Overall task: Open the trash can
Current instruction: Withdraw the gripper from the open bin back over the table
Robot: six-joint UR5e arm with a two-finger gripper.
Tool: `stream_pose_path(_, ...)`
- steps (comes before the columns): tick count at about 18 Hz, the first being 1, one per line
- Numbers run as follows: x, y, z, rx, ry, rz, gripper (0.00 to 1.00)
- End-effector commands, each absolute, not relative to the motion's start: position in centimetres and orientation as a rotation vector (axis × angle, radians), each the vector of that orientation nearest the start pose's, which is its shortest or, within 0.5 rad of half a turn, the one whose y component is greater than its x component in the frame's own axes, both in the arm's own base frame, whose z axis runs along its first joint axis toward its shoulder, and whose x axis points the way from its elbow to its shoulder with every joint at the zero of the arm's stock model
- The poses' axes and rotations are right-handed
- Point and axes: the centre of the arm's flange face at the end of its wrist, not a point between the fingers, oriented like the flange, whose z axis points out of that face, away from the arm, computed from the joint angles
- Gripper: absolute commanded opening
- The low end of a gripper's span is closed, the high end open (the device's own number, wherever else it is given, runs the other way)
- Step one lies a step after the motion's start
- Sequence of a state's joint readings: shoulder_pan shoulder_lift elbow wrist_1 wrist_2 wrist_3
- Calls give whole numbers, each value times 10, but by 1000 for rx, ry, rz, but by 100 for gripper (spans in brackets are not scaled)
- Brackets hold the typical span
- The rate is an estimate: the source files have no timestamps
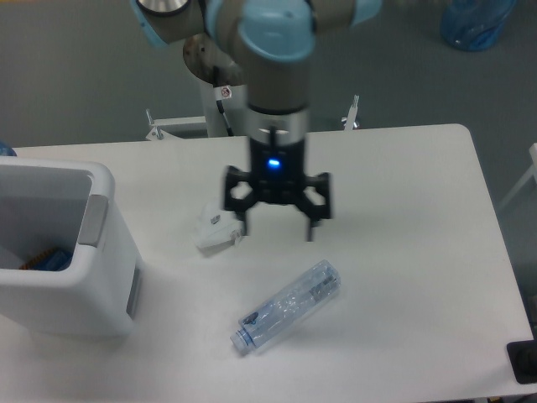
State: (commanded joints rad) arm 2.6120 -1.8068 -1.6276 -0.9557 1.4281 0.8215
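Observation:
The trash can (101, 294) is a large white boxy bin at the table's left edge, partly cut off by the frame. Its grey push tab (94, 220) sits on the right rim. Its top shows as an open hollow, with blue and orange items inside. My gripper (277, 233) hangs over the middle of the table, well to the right of the bin and apart from it. Its two black fingers are spread open and hold nothing.
A crumpled white packet (216, 227) lies between the bin and my gripper. A clear plastic bottle (287, 306) lies on its side in front of the gripper. The white table (419, 210) ends at the right and front. A blue bag (475, 21) stands on the floor behind.

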Motion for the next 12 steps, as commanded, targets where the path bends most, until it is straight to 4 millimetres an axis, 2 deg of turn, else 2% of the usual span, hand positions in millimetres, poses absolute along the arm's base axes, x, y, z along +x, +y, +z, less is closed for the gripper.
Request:
stream_pose_path(2,-476,410,382,-2845,-242,246,100)
stream_pose_path(4,-492,398,367,-2898,-175,268,100)
stream_pose_path(8,-495,391,357,-2987,-15,322,100)
stream_pose_path(10,-496,394,345,-3009,19,311,100)
stream_pose_path(12,-495,395,343,-3014,23,310,100)
